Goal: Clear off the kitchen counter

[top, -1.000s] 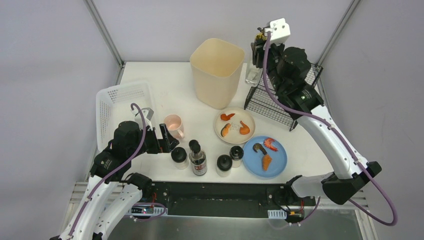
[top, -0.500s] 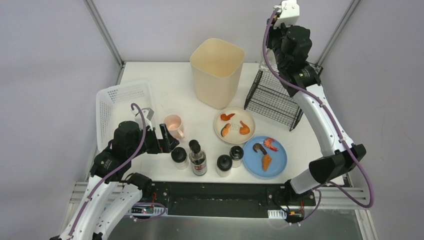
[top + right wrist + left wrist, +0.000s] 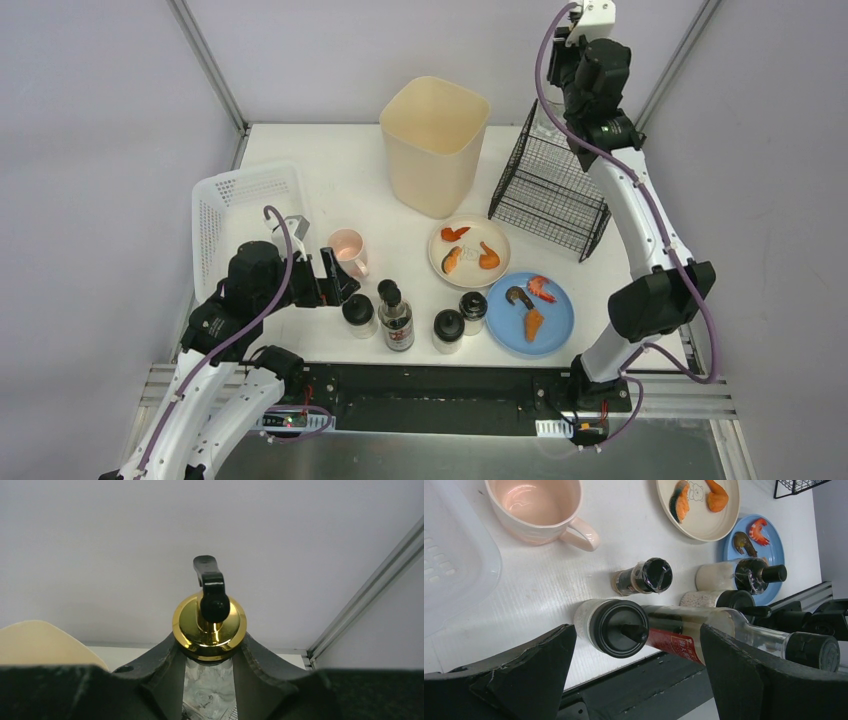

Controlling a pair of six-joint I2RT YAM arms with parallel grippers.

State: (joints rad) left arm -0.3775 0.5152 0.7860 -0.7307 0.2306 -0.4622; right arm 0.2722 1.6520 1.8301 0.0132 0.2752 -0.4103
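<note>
Two-fingered right hand (image 3: 209, 647), raised above the black wire rack's (image 3: 548, 190) far edge, clamps a clear gold-collared glass pump bottle (image 3: 187, 624); left hand (image 3: 636, 630) gapes wide, well apart from the rack, over the large flat white table (image 3: 330, 160).

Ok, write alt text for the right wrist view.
The right gripper grips a clear glass pump bottle just below its gold collar, the black pump head sticking up against a plain grey wall. The rim of a cream bin shows at lower left, and an aluminium frame post runs up the right side.
</note>
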